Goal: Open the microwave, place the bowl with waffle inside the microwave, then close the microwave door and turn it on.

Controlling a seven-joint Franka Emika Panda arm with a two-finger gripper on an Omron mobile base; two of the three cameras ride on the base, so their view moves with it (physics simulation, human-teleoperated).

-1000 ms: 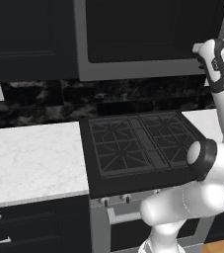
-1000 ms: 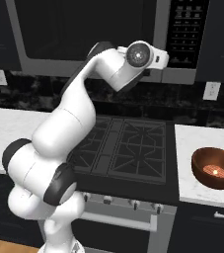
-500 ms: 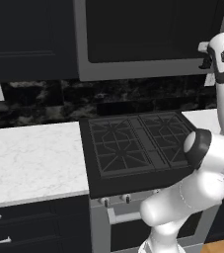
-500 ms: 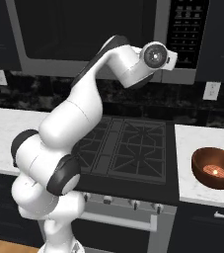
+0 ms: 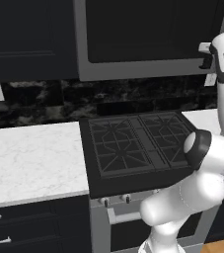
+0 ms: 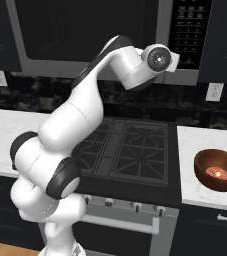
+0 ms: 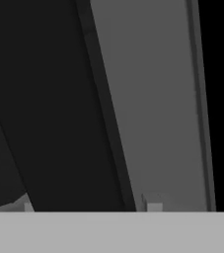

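microwave (image 6: 100, 37) sat above the stove (image 6: 130, 150), its door (image 5: 148, 29) shut flush w/ the grey frame at time of inspection. bar handle (image 7: 106, 108) ran close past the hand cam, beside the grey frame strip.

change noted over the last sec: arm shifted slightly toward the handle side of the microwave. in the left base view the wrist stayed about level w/ the door's lower right corner; in the right base view the wrist moved a little right, by the gap between door and control panel (image 6: 190, 32). base did not move; counter and stove held position in both views.

gripper (image 5: 207, 55) was at the door's lower right corner, near the handle. finger tips barely showed at the bottom of the hand view, one on the dark glass side, one on the grey frame side; jaw state cannot be told, and no contact w/ the handle was confirmed.

bowl (image 6: 218, 169) stood on the counter (image 6: 205, 145) right of the stove, near the front edge, w/ the waffle (image 6: 218, 173) inside. untouched.

assessment: step in hand was the reach for the handle; door opening not yet begun. all later steps pending. risk: fingers closing on frame rather than bar.
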